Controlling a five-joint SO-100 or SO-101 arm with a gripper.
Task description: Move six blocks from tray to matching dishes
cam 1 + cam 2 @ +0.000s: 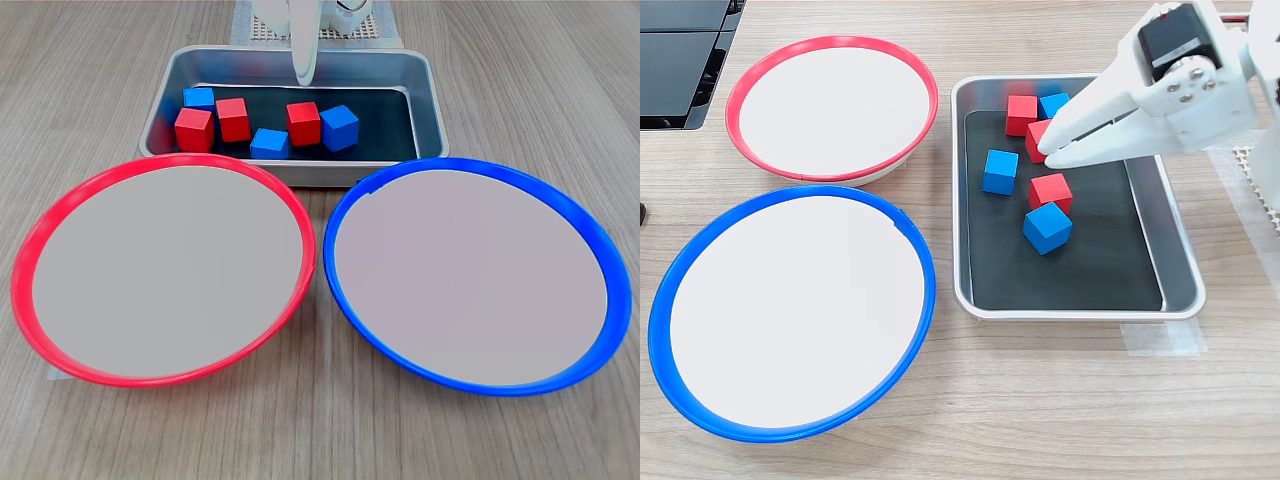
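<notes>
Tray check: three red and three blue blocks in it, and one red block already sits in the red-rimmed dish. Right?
Not quite. The red-rimmed dish holds nothing, like the blue-rimmed dish. The first exterior view shows all six blocks, three red and three blue, in the tray.

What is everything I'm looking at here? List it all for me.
Red blocks: three, red, in the tray.
Blue blocks: three, blue, in the tray.
Tray: one, silver with black floor, on the table behind the dishes in the first exterior view.
Red dish: one, red rim, pale centre, empty, at the first exterior view's left.
Blue dish: one, blue rim, pale centre, empty, at the first exterior view's right.
Table: one, light wood grain, under everything.
Dark device: one, black, at the second exterior view's top left.
End effector: one, white, above the tray, near shut, holding nothing.
</notes>
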